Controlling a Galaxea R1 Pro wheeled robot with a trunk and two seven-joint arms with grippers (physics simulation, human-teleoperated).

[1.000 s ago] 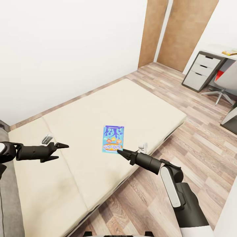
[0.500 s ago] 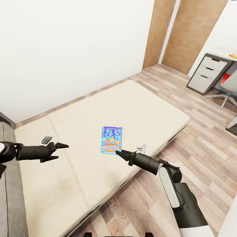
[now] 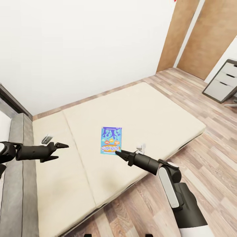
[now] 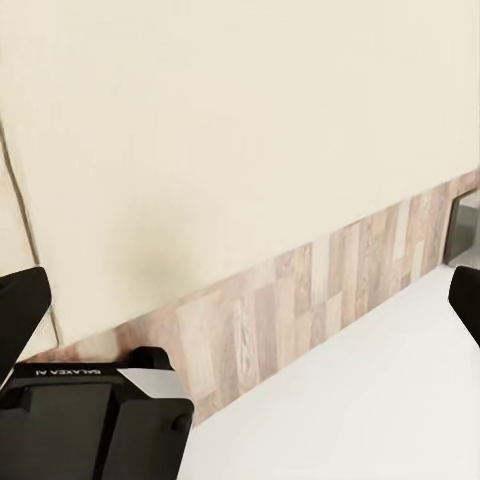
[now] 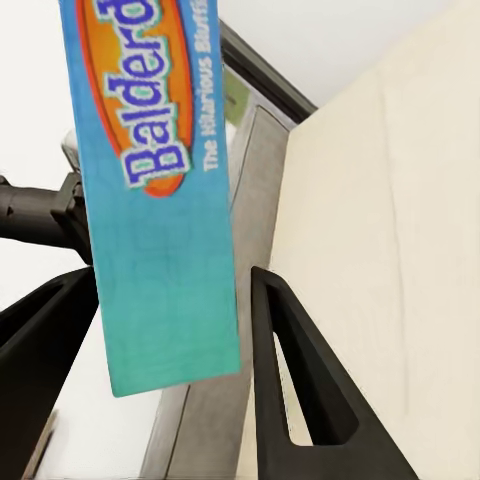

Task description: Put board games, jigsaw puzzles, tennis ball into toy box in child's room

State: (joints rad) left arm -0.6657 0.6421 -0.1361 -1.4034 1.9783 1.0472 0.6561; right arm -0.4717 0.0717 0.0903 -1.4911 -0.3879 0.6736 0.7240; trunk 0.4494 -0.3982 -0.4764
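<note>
Centrally above the cream bed (image 3: pixel 144 108) hangs the small blue game (image 3: pixel 111 140), held in the right claw, its long side running toward 12 o'clock and its printed title at the near end. The bed's lengthwise seam runs to the game's 9 o'clock side, well apart from it.

The right claw (image 3: pixel 118 152) grips the game's 6 o'clock edge, its tips on the near short end. In the right wrist view the game (image 5: pixel 160 200) stands between the two dark fingers (image 5: pixel 300 400), which are closed on the box's two sides, so the claw grips the game.

The left claw (image 3: pixel 61 148) hangs over the bed at the game's 9 o'clock, well apart from it, across the seam, pointing toward 3 o'clock. Its fingers are parted and empty; the left wrist view shows them at the picture's two sides, with the mattress (image 4: pixel 240 130), a strip of plank floor (image 4: pixel 300 290) and white wall beyond.

A grey strip (image 3: pixel 19 171) borders the bed at 9 o'clock. At 2 o'clock, across the plank floor (image 3: pixel 204 164), stands a grey drawer unit (image 3: pixel 221 82), and brown panels (image 3: pixel 210 36) rise against the white wall.
</note>
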